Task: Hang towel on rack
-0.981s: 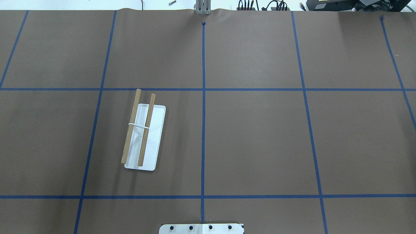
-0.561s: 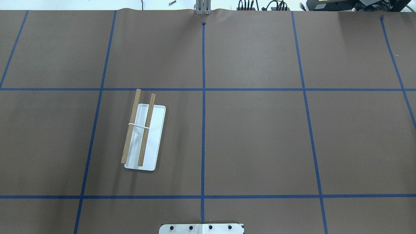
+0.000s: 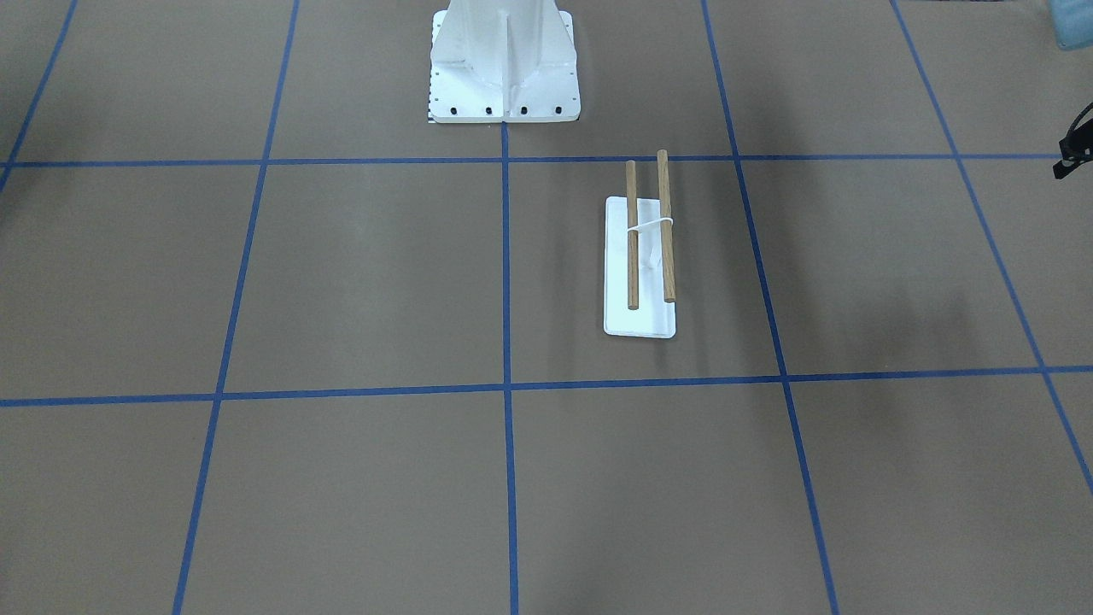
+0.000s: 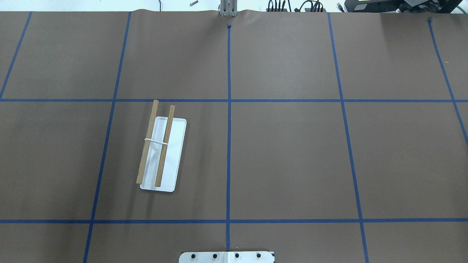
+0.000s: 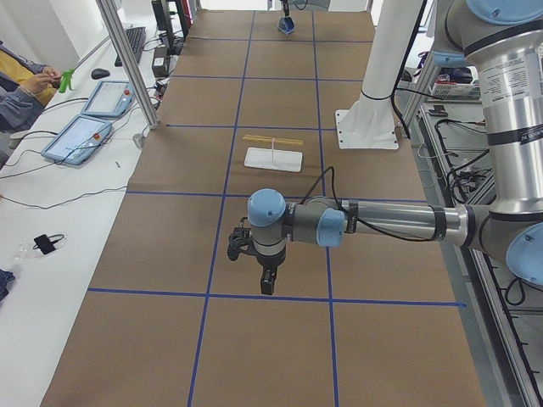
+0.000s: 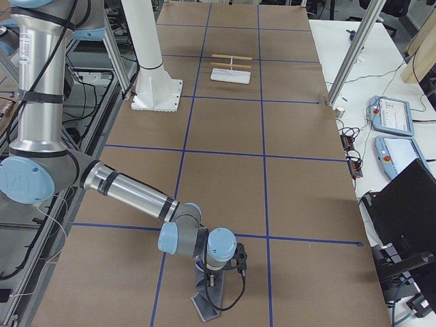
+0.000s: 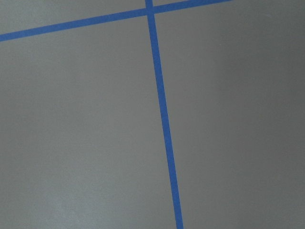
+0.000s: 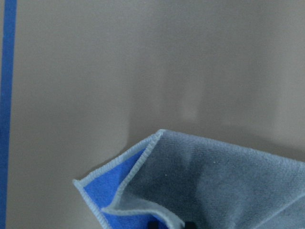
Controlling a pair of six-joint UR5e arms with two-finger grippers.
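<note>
The rack [image 4: 161,146], two wooden rods over a small white base plate, stands left of the table's centre line; it also shows in the front view [image 3: 649,235]. The towel [image 8: 224,186], grey with a blue underside, is bunched up close under the right wrist camera. In the right side view the towel [image 6: 204,305] rises from the table's near end into my right gripper [image 6: 212,281], which is still closing on it. My left gripper [image 5: 265,284] hovers over bare table at the opposite end; I cannot tell whether it is open. No gripper shows in the overhead view.
The white bolted pedestal [image 3: 504,68] stands at the robot's edge of the table. Blue tape lines [image 7: 162,109] grid the brown table cover. Tablets [image 5: 85,127] and an aluminium post [image 5: 127,68] line the operators' side, where a person sits.
</note>
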